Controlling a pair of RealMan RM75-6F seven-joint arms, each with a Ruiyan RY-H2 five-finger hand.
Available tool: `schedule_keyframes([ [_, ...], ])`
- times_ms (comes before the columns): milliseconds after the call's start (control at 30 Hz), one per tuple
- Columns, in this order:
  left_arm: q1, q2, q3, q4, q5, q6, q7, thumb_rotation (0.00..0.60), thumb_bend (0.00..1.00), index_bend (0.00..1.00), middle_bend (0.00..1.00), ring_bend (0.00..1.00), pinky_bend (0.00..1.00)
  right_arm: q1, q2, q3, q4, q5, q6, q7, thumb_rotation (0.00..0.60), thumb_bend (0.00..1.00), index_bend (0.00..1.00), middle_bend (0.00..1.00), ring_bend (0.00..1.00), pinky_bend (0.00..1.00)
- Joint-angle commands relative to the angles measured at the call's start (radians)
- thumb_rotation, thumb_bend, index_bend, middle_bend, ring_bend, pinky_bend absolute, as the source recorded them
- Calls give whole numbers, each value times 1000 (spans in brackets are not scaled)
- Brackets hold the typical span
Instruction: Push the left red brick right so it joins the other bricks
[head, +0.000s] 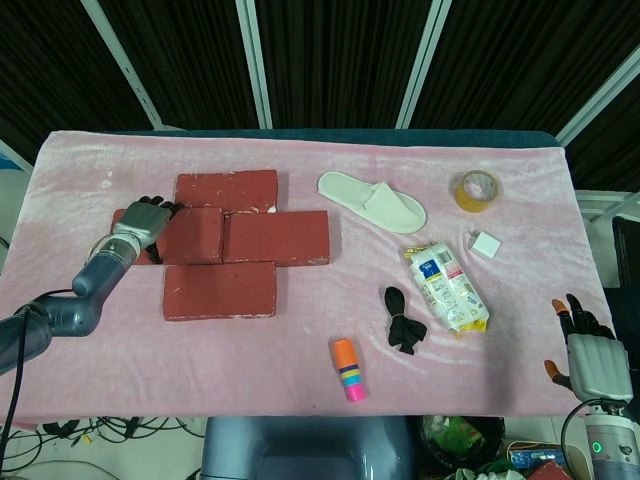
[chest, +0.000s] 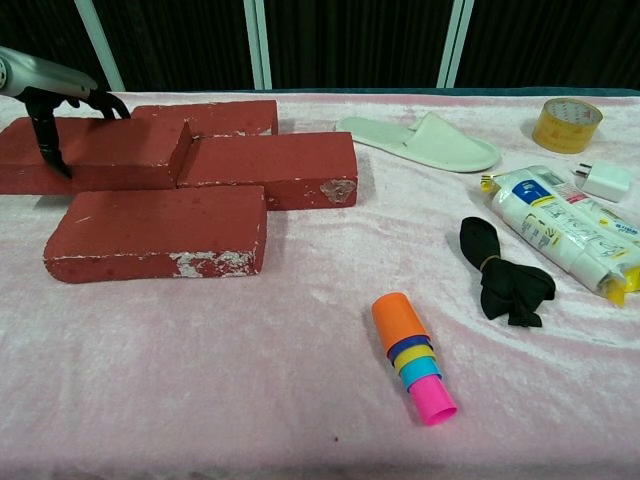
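Four bricks: lying grouped on the pink-covered table, just right of the left robot hand.
Left robot hand: resting over the left end of the left red brick, fingers draped on its top and a dark fingertip hanging down its near face in the chest view; nothing is being clasped, the fingers are bearing on the brick.
Left red brick: lying directly under and right of the left robot hand, its right end touching the middle brick.
Back brick: sitting beyond the left robot hand and to its right, touching the far edge of the left red brick.
Front brick: lying nearer the robot than the left robot hand, against the near edge of the left red brick.
Right robot hand: hanging off the near right table corner, well apart from all items, fingers spread, holding nothing.
White slipper: lying far right of the left robot hand, past the bricks.
Stacked cups: lying on their side, between the two robot hands, toward the near edge.
Black cloth: lying left of the right robot hand, beside the wipes pack.
Tape roll, white charger: sitting beyond the right robot hand.
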Motion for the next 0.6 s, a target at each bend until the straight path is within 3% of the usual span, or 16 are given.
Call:
schedule_keyframes([
  [33,-2,-1,2,-1,-7,1,3,600,189,127,190,32,78,0,0,0,0,0,0,-1,600,155,127,35,156,287],
  [600,-18,3,18,-16,-46,0,19,600,95,50,155,2,71,0,-1,0,0,0,2,-2,600,155,127,35,156,287],
])
